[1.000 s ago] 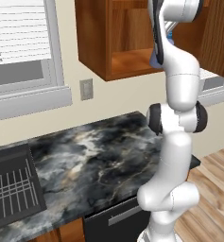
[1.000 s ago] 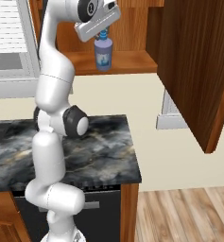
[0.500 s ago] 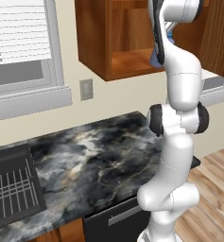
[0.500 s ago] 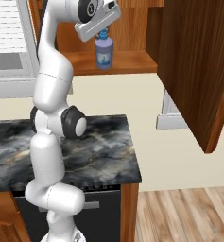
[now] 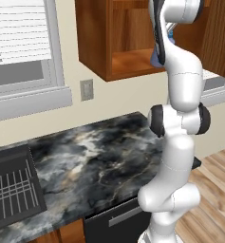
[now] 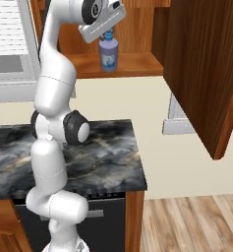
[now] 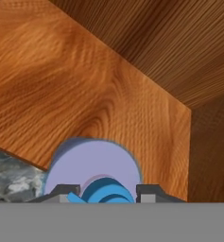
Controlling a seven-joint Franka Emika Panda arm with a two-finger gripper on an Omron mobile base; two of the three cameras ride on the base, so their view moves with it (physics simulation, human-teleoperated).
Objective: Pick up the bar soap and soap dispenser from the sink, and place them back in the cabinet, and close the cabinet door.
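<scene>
Our tool [image 6: 108, 35] grips the soap dispenser [image 6: 108, 55] by its pump; released before it seats on the cabinet [image 6: 132, 64] shelf beneath, it may topple out.

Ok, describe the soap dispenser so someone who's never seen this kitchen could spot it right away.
Look up at the open reddish-brown wall cabinet above the marble counter. At its shelf edge, the gripper is shut on the pump of the soap dispenser: a small blue-purple bottle with a pale label, the one non-wooden thing there.
</scene>
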